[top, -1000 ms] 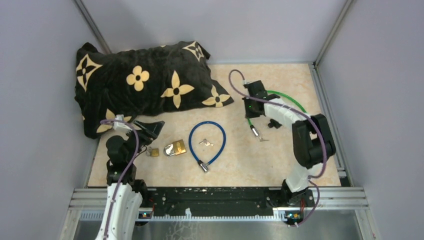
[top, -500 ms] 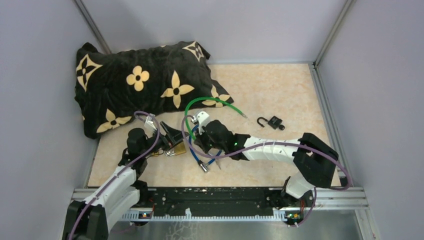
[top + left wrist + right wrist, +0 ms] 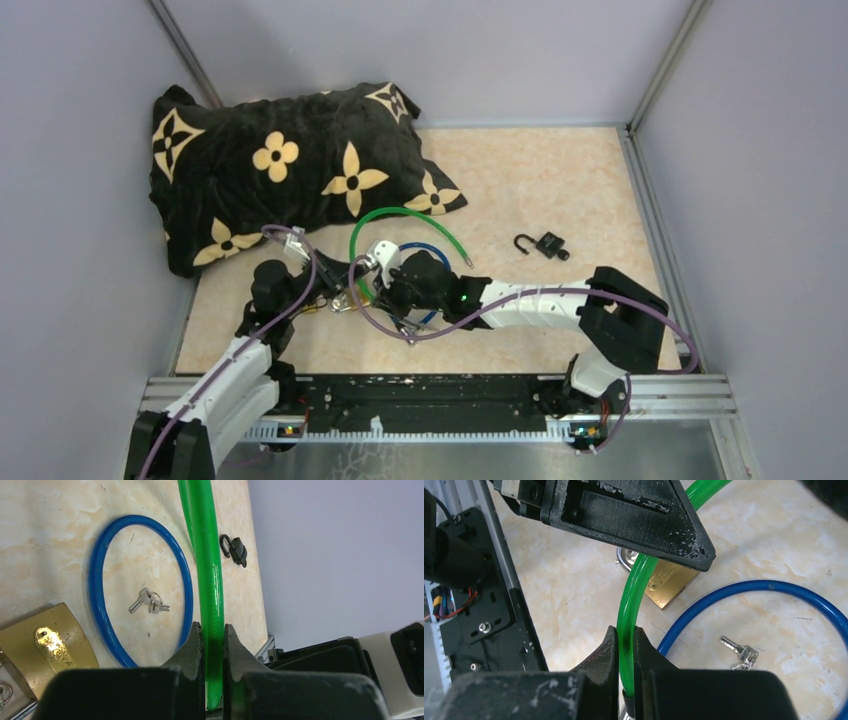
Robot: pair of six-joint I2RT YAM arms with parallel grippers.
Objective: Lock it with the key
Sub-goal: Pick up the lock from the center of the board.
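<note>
My left gripper (image 3: pixel 213 627) and right gripper (image 3: pixel 625 630) both pinch the green cable lock (image 3: pixel 207 555) (jaws nearly closed on it); the keys (image 3: pixel 149 601) lie inside the loop of the blue cable lock (image 3: pixel 96 605).

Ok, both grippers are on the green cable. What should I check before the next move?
1. Left gripper shut on the green cable: ok.
2. Right gripper shut on the same cable: ok.
3. Keys in sight, inside the blue cable loop: ok.
4. A gripper free to take the keys: not ok, both are busy.
5. Green cable's lock body in view: cannot tell.
6. Black padlock clear of the arms: ok, apart on the right side.
</note>
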